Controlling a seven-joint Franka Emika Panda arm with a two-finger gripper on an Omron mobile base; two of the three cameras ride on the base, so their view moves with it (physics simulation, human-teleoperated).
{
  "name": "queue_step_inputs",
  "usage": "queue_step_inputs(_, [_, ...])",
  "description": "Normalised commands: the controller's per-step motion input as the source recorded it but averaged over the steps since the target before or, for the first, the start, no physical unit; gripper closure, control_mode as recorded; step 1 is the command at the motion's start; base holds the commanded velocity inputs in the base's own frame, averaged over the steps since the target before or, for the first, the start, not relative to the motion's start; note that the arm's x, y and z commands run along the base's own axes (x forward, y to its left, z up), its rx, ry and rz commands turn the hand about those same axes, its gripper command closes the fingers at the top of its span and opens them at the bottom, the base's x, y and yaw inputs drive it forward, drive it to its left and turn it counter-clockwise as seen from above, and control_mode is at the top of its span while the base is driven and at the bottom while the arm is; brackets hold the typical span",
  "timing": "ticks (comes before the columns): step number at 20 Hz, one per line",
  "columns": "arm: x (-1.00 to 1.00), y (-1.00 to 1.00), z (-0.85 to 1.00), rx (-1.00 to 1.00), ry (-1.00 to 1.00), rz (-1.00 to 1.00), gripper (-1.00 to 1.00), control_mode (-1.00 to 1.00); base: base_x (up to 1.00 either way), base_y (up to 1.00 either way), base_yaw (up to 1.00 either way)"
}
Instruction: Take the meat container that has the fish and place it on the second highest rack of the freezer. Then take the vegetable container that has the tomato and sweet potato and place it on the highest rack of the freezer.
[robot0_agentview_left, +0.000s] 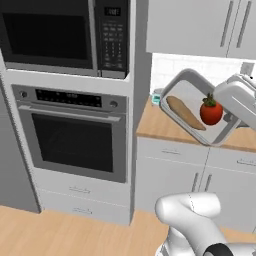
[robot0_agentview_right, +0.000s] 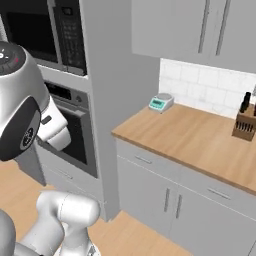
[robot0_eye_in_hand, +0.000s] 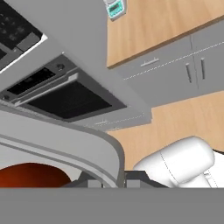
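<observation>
The vegetable container (robot0_agentview_left: 192, 85) is a grey rounded tray held up in the air, tilted with its inside facing the left base camera. In it lie the long orange-brown sweet potato (robot0_agentview_left: 185, 112) and the red tomato (robot0_agentview_left: 211, 112). My gripper (robot0_agentview_left: 227, 119) is shut on the tray's right rim, in front of the counter. In the hand view the tray's rim (robot0_eye_in_hand: 65, 140) curves close to the fingertips (robot0_eye_in_hand: 94, 183), with the tomato (robot0_eye_in_hand: 30, 175) behind it. The freezer, the fish and its meat container are out of view.
A tall grey column holds a microwave (robot0_agentview_left: 60, 32) over a wall oven (robot0_agentview_left: 72, 135). To its right runs a wooden counter (robot0_agentview_right: 190, 135) with a small scale (robot0_agentview_right: 161, 102) and a knife block (robot0_agentview_right: 245, 122). Upper cabinets (robot0_agentview_right: 200, 30) hang above it.
</observation>
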Motion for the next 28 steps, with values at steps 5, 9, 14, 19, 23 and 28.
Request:
queue_step_inputs(5, [0.0,0.0,0.0,0.0,0.0,0.0,1.0,1.0,0.0,0.99,0.1])
queue_step_inputs(9, [0.0,0.0,0.0,0.0,0.0,0.0,1.0,1.0,0.0,0.99,0.0])
queue_step_inputs(14, [0.0,0.0,0.0,0.0,0.0,0.0,1.0,1.0,0.01,0.86,0.0])
queue_step_inputs(19, [0.0,0.0,0.0,0.0,0.0,0.0,1.0,1.0,0.03,0.85,0.0])
queue_step_inputs(23, [0.0,0.0,0.0,0.0,0.0,0.0,1.0,1.0,0.07,0.98,-0.01])
queue_step_inputs(28, [0.0,0.0,0.0,0.0,0.0,0.0,1.0,1.0,0.1,0.99,-0.03])
